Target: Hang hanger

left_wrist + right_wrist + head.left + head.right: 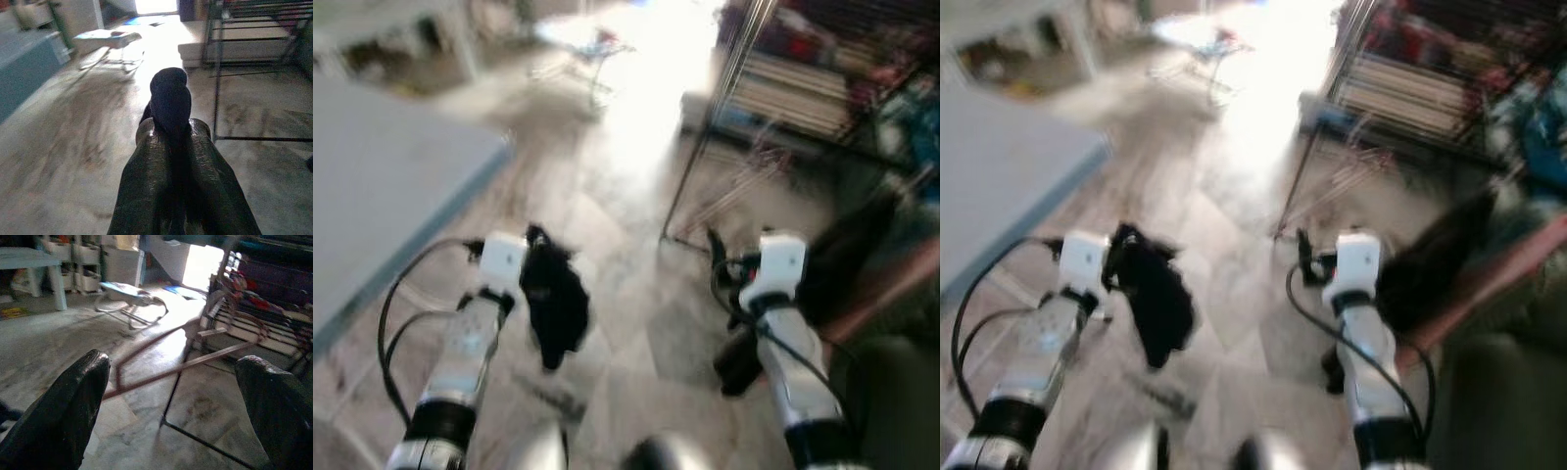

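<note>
The picture is blurred by motion. A thin reddish-brown hanger (161,374) floats in front of my right gripper (176,364), its hook (247,316) pointing toward the metal rack (264,328). The gripper's two black fingers (73,396) stand wide open, and one corner of the hanger lies close to one of them; I cannot tell whether it touches. The hanger shows faintly as hanger (739,186) in the left eye view, beyond my right gripper (773,240). My left gripper (171,129) is shut, with a dark rounded piece (168,95) sticking out between its tips. It hangs low over the floor as left gripper (553,299).
The black metal rack (803,88) with stacked folded textiles stands ahead on the right. A grey-blue surface (382,186) fills the left side. A low bouncer seat (127,293) stands further ahead on the stone floor. A brownish seat edge (891,279) lies at the right.
</note>
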Robot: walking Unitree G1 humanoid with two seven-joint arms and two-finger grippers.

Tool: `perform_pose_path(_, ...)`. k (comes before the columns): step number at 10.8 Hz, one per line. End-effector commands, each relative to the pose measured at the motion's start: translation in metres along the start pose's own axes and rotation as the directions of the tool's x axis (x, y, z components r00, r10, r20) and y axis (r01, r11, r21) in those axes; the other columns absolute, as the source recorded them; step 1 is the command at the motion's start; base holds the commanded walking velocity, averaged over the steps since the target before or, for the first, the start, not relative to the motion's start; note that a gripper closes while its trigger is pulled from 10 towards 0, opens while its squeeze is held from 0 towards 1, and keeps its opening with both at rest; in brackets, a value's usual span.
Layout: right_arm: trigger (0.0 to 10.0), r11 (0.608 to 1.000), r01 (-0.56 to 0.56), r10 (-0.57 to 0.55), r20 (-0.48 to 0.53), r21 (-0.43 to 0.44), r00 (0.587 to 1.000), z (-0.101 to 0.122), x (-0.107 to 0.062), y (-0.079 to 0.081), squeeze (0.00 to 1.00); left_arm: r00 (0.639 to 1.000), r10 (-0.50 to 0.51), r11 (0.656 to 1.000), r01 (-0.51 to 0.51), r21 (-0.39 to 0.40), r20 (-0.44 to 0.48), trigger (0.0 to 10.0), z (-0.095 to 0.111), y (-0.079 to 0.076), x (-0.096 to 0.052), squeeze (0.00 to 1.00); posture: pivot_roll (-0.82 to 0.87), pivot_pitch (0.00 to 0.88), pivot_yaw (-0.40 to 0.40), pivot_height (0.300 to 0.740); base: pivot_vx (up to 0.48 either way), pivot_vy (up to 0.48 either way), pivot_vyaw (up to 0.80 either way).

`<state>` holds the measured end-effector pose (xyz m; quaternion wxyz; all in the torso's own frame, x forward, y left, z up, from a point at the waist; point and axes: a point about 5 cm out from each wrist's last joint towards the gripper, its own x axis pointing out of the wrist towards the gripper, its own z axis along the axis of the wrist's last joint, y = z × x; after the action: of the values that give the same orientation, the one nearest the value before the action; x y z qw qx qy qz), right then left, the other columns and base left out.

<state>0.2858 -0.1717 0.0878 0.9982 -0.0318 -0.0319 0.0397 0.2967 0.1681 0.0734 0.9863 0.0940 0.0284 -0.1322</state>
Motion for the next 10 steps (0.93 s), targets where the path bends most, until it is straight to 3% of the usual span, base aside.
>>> perform_pose_path(1, 10.0, 1.0, 0.025, -0.025, -0.009, 0.0, 1.0, -0.003, -0.005, -0.006, 0.0, 0.998, -0.055, 0.998, 0.054, 0.014, 0.033, 10.0, 0.006, -0.012, 0.003, 0.0, 0.0, 0.11, -0.074, 0.74, 0.0, 0.0, -0.48)
perform_pose_path(4, 10.0, 0.999, 0.037, -0.036, -0.028, 0.018, 0.999, -0.014, -0.025, 0.003, 0.0, 0.997, -0.077, 0.997, 0.076, 0.028, 0.025, 10.0, 0.0, -0.01, -0.013, 0.0, -0.02, 0.137, 0.002, 0.74, 0.0, 0.0, 0.0)
perform_pose_path(5, 10.0, 0.989, 0.133, -0.127, -0.078, 0.065, 0.989, -0.025, -0.027, -0.005, 0.0, 0.997, -0.074, 0.996, 0.075, 0.043, -0.036, 10.0, -0.01, -0.001, -0.009, 0.0, -0.03, 0.143, 0.025, 0.74, 0.0, 0.0, 0.0)
perform_pose_path(6, 10.0, 0.988, 0.111, -0.103, -0.079, 0.11, 0.992, -0.02, -0.02, 0.0, 0.0, 0.994, -0.111, 0.992, 0.112, 0.06, -0.024, 10.0, -0.002, -0.001, -0.001, 0.0, -0.04, 0.128, 0.047, 0.74, 0.0, 0.0, 0.0)
perform_pose_path(7, 10.0, 0.986, 0.135, -0.132, -0.043, 0.094, 0.99, -0.009, -0.015, -0.005, 0.0, 0.985, -0.17, 0.98, 0.167, 0.11, 0.018, 10.0, 0.016, -0.002, 0.008, 0.0, -0.05, 0.127, 0.061, 0.74, 0.0, 0.0, 0.0)
perform_pose_path(8, 10.0, 0.985, 0.158, -0.154, -0.056, 0.073, 0.986, -0.018, -0.019, -0.009, 0.0, 0.986, -0.164, 0.982, 0.161, 0.097, 0.015, 10.0, 0.013, -0.004, 0.011, 0.0, -0.05, 0.153, 0.081, 0.74, 0.0, 0.0, 0.0)
perform_pose_path(9, 10.0, 0.957, 0.274, -0.258, -0.153, 0.092, 0.954, -0.037, -0.036, -0.019, 0.0, 0.994, -0.112, 0.989, 0.112, 0.096, -0.012, 10.0, 0.005, -0.01, 0.009, 0.0, -0.06, 0.169, 0.047, 0.74, 0.0, 0.0, 0.0)
perform_pose_path(10, 10.0, 0.969, 0.238, -0.23, -0.117, 0.06, 0.966, -0.028, -0.039, -0.015, 0.0, 0.987, -0.157, 0.984, 0.154, 0.086, 0.023, 10.0, 0.013, -0.019, 0.009, 0.0, -0.12, 0.191, 0.05, 0.74, 0.0, 0.0, 0.0)
